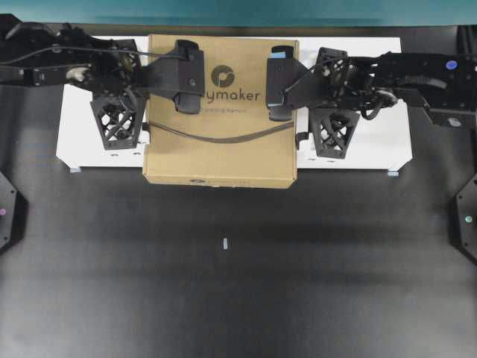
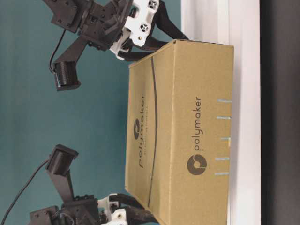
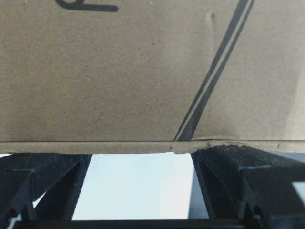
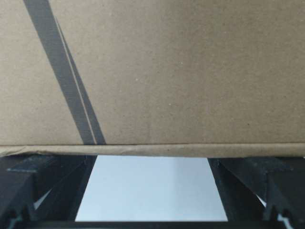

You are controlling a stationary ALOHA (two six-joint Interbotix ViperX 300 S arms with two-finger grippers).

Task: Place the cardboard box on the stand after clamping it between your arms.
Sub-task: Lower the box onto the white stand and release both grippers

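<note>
The cardboard box [image 1: 220,112] is brown, with "polymaker" and a curved dark line on top. It sits over the middle of the white stand [image 1: 358,149], and its front edge overhangs the stand's front. I cannot tell whether it rests on the stand. My left gripper [image 1: 146,104] is open and presses on the box's left side. My right gripper [image 1: 298,112] is open and presses on its right side. In the left wrist view the box wall [image 3: 143,71] fills the top, above my spread fingers [image 3: 43,181]. The right wrist view shows the same box wall [image 4: 167,71] above the stand [image 4: 147,191].
The black table [image 1: 223,298] runs in front of the stand, with a small pale mark [image 1: 224,242] on it. Arm bases stand at the left edge [image 1: 6,210] and the right edge [image 1: 466,218]. A teal wall [image 2: 28,122] is behind.
</note>
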